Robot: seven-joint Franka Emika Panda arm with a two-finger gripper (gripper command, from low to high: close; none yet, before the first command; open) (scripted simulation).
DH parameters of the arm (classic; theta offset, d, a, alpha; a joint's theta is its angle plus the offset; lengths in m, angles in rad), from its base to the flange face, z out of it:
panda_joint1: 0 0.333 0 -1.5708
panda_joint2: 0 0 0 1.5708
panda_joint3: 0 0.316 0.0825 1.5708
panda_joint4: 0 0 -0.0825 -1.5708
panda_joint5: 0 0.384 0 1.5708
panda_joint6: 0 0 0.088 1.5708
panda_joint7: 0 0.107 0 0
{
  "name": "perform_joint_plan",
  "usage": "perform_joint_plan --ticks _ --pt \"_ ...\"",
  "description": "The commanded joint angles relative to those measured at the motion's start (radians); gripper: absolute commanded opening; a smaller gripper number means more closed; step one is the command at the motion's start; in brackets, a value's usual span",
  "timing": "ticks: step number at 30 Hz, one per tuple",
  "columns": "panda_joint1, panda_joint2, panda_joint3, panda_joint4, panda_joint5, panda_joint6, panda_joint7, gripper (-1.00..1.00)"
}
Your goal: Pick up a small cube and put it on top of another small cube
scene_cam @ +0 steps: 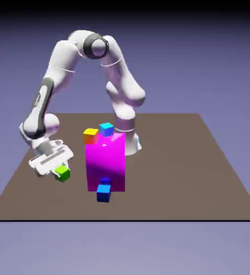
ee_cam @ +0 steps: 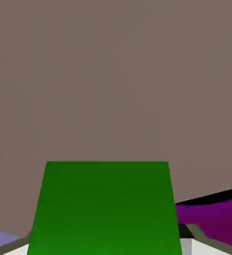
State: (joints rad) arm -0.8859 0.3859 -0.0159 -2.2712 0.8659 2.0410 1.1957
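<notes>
Claw (scene_cam: 59, 169) clamps green cube (ee_cam: 104, 209); cube hides fingertips, hand cam.

Exterior view looks down across the whole surface (scene_cam: 213, 177); hand view sits close over the shared green cube (scene_cam: 62, 173) (ee_cam: 104, 209).

Even, soft rendered light; sharp frames, no glare.
</notes>
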Motion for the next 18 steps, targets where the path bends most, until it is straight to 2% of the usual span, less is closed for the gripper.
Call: perform_joint_plan --ticks 1,18 --pt "0.036 0.006 -0.004 0.026 -0.040 -0.025 -0.015 -1.00" --pt "0.652 0.111 -0.082 0.457 -0.655 -0.433 -0.291 -1.00"
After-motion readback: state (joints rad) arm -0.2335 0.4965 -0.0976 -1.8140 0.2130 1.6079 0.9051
